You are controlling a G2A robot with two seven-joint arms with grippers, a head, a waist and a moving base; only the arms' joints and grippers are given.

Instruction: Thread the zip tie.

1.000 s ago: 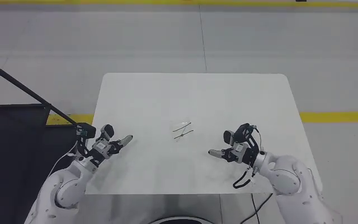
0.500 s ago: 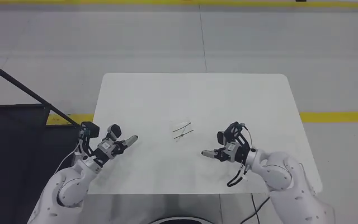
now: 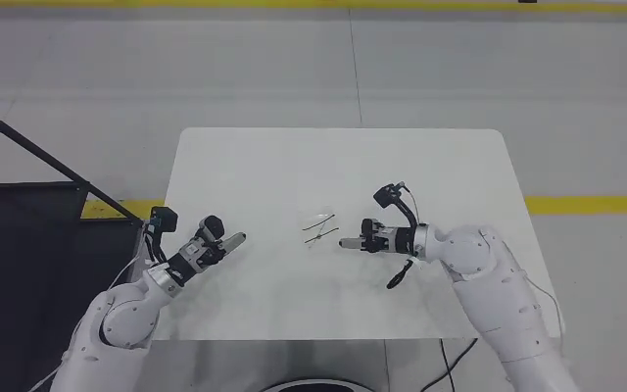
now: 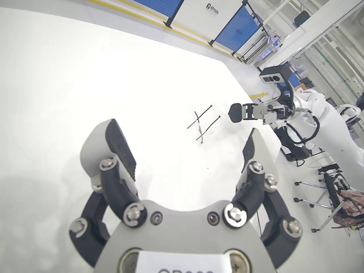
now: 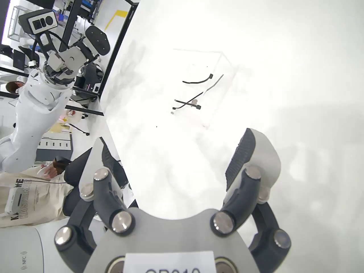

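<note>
Thin black zip ties (image 3: 319, 227) lie crossed on the white table (image 3: 431, 167), near its middle. In the left wrist view the zip ties (image 4: 203, 120) are well ahead of my left gripper (image 4: 183, 133), which is open and holds nothing. That left gripper (image 3: 227, 235) sits low over the table's left front part. My right gripper (image 3: 351, 242) hovers just right of the ties, a short gap away. The right wrist view shows the zip ties (image 5: 196, 80) beyond my right gripper (image 5: 176, 142), whose fingers are open and hold nothing.
A faint clear sheet outline (image 5: 224, 58) surrounds the ties. A black bar (image 3: 59, 169) and a dark panel (image 3: 29, 255) stand off the table's left edge. The table's far half is bare white surface.
My right gripper has moved left and slightly away from the front edge, closing on the zip ties. My left gripper has crept a little to the right. The ties have not moved.
</note>
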